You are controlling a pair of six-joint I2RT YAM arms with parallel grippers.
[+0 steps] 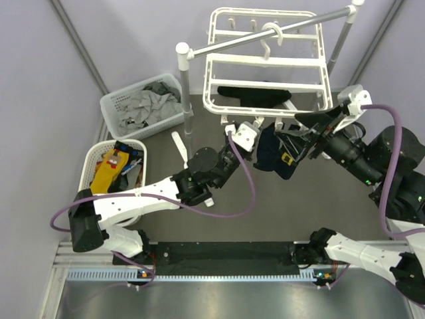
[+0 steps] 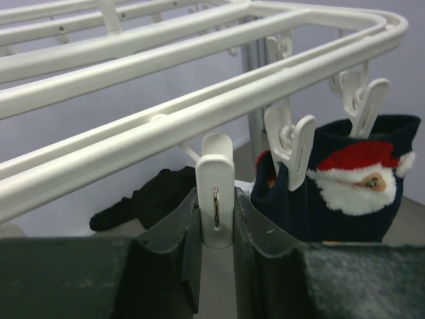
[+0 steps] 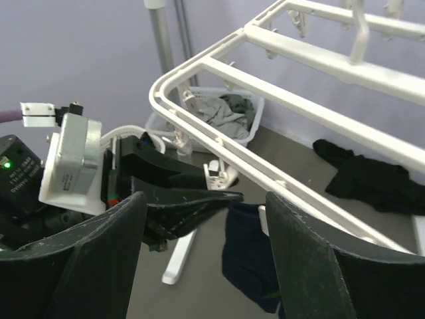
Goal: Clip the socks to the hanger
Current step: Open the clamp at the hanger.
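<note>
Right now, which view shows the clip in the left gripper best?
Left wrist. The clip sits mid-frame, pinched by the left gripper and dangling from the hanger. Right wrist shows just a small white piece of it past that gripper's fingers. In top external I can pick out only part of it, just past the wrist at the hanger edge.

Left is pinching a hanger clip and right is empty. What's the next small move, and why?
Probably close the right gripper on the navy sock at its near top edge and lift it toward the clip that the left gripper is squeezing. That clip on the hanger holds nothing, the sock hangs just beside it, and the right gripper is open with nothing between its fingers.
</note>
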